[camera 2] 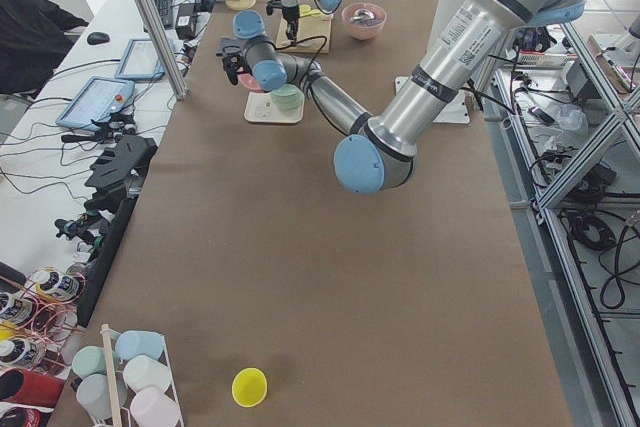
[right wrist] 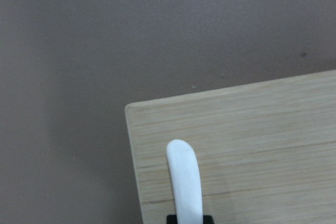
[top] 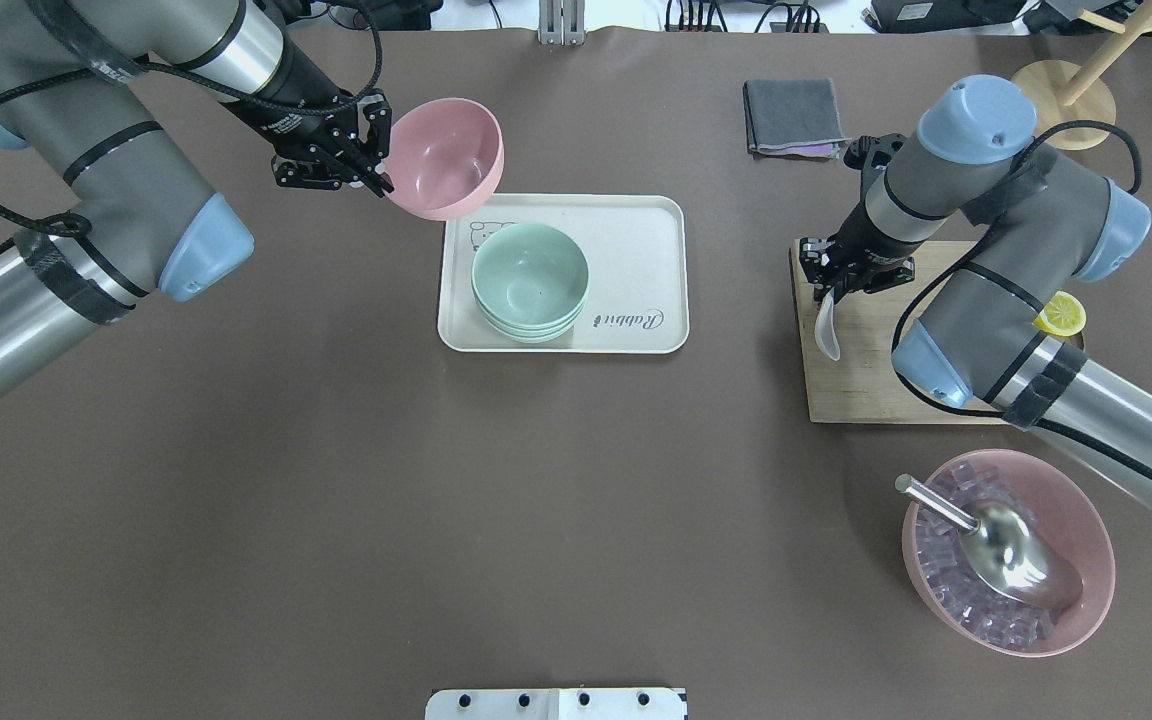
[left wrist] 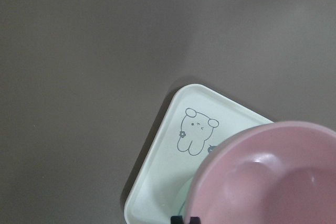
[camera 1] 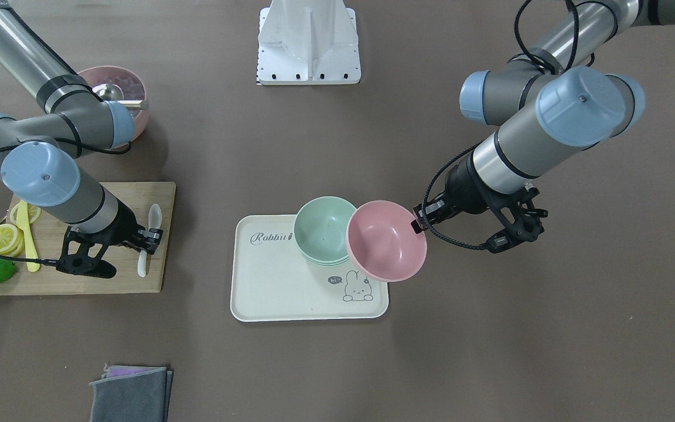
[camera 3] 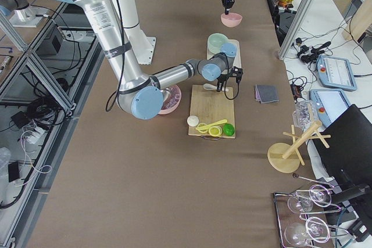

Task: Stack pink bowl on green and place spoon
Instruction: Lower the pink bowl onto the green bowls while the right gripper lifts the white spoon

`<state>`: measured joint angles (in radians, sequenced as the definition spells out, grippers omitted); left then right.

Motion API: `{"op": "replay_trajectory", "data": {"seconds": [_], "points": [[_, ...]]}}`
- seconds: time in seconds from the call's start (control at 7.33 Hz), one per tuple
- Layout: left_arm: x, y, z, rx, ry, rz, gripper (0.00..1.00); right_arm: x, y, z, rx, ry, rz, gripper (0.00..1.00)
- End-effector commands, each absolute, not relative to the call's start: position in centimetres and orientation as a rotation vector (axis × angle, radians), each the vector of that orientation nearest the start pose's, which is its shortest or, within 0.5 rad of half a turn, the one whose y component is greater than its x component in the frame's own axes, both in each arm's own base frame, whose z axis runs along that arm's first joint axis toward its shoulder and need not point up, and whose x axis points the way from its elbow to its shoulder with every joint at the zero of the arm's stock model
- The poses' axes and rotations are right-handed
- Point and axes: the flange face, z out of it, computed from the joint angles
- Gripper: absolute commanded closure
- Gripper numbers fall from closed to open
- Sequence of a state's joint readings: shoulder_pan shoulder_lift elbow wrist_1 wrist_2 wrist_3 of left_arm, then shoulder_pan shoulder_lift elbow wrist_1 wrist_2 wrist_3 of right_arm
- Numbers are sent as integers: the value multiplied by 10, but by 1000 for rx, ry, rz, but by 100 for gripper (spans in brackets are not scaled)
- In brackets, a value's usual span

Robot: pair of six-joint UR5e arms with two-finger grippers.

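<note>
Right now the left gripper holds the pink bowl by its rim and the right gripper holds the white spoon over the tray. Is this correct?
Not quite. The left gripper does hold the pink bowl by its rim, but the right gripper holds the white spoon over the wooden board, not the tray. The overhead exterior view shows this.

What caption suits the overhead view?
Left gripper holds the pink bowl beside the green bowls on the tray; right gripper grips the white spoon at the cutting board.
</note>
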<state>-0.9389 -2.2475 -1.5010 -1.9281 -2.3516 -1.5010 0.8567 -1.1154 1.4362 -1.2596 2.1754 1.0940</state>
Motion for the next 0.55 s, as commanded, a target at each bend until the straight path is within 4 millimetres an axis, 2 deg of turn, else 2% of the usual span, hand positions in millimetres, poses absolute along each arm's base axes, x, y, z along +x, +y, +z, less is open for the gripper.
{"op": "replay_trajectory", "data": {"seconds": [0.0,0.14,0.41], "points": [[368,-604,229,-176,1144,-395,100,-366,-586,415,-84,-881,190,100],[368,-604,228,-176,1145,-396,100,-346,-597,403,-96,-924,201,100],[388,-590,227,-201,1140,-382,100,-329,-601,389,-90,-956,205,100]]}}
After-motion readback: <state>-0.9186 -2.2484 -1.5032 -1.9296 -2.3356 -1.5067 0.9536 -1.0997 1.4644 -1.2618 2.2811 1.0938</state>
